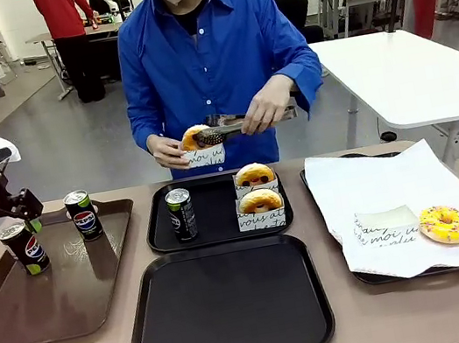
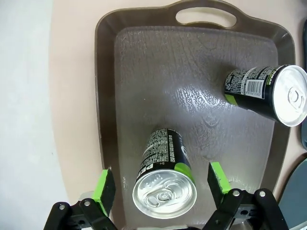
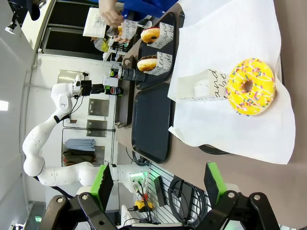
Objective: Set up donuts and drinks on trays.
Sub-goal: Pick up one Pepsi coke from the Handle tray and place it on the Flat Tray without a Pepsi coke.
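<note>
One drink (image 1: 25, 247) stands on the brown tray (image 1: 65, 298) near the surface's left edge, directly under the released left tool (image 2: 161, 184). Best to lower squarely, centre the pads (image 2: 104, 189) on its body, then clench gently, keeping it upright.

Beige counter (image 1: 414, 308), four trays sitting on it. On the robot's left, a glossy brown tray (image 1: 65, 298), set at an angle. In the middle, the far black tray (image 1: 213, 201) and the near black tray (image 1: 226, 305), edges just beside each other. On the right, a paper-lined tray (image 1: 382, 277), its white sheet spilling over the rim.
</note>
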`<action>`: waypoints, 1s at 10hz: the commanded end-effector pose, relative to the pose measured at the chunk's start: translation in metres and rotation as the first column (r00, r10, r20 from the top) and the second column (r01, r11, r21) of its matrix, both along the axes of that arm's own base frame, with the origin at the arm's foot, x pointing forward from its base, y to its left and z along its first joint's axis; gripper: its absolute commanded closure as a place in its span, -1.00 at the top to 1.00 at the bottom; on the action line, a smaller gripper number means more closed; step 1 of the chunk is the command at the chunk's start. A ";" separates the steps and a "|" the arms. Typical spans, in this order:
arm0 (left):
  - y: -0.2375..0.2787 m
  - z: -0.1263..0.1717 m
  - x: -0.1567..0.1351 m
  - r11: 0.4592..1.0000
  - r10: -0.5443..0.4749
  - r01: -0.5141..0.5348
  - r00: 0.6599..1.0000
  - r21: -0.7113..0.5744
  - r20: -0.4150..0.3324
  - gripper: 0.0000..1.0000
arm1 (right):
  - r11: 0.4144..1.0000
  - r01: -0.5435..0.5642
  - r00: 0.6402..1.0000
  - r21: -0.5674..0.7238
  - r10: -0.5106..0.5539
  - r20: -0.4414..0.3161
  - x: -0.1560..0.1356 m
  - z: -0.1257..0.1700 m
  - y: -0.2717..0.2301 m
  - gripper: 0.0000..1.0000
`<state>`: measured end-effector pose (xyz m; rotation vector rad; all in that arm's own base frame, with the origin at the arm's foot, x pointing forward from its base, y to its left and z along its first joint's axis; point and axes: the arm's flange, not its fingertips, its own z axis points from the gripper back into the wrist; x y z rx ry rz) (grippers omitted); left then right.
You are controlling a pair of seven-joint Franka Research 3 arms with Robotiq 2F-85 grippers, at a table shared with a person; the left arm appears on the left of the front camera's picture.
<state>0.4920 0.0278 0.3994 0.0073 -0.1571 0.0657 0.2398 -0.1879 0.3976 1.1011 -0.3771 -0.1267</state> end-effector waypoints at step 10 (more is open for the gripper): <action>0.009 -0.010 0.009 1.000 -0.020 0.019 1.000 -0.018 -0.017 -0.18 | 1.000 -0.003 1.000 0.017 0.002 0.020 0.001 0.000 0.000 1.00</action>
